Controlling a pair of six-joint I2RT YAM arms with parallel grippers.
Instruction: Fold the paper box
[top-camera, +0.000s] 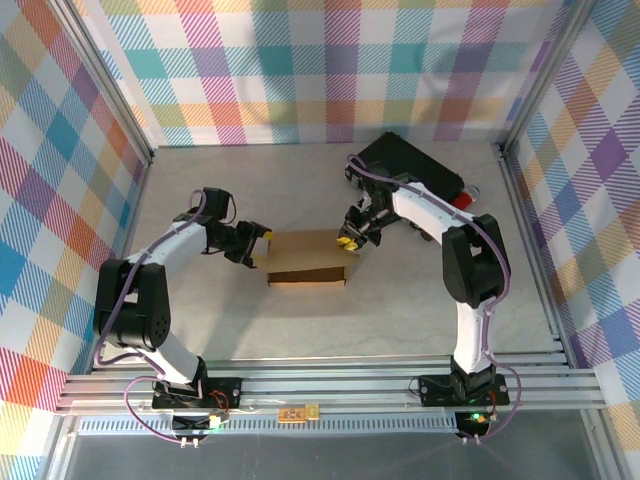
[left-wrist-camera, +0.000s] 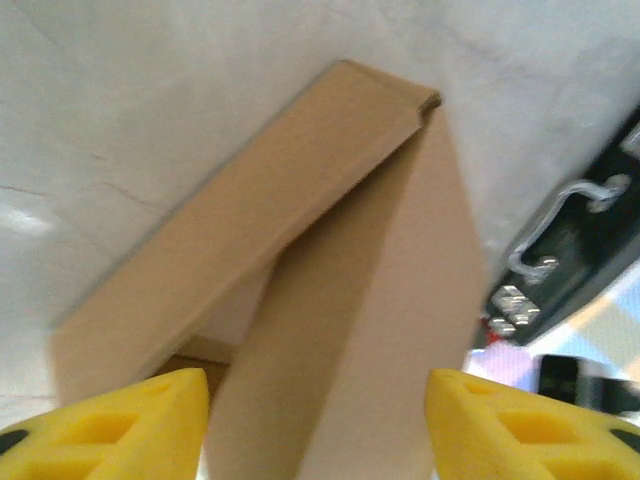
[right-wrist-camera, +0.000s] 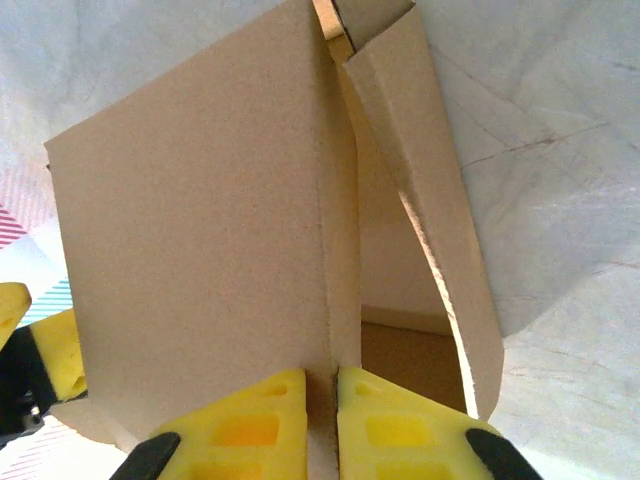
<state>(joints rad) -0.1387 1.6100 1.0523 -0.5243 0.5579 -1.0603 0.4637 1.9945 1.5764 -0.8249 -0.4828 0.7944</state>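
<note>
Bare table (top-camera: 250, 190) lies open behind the paper box (top-camera: 305, 262); black case (top-camera: 410, 165) blocks the far right.

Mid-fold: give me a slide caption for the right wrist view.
Right tool pinches a panel edge of the brown paper box, a bent side flap beside it, over the tabletop.

Plain brown corrugated cardboard, matt and faintly fibrous, makes up the paper box (right-wrist-camera: 200, 230), its cut edges a shade paler. The surface (top-camera: 400, 320) beneath is pale grey, matt and lightly mottled. Jaws of the right gripper (right-wrist-camera: 322, 410) are matt yellow plastic with moulded recesses. A black case (left-wrist-camera: 590, 250) carries a shiny metal handle (left-wrist-camera: 546, 221). Silvery metal rails (top-camera: 330, 385) edge the rig.
</note>
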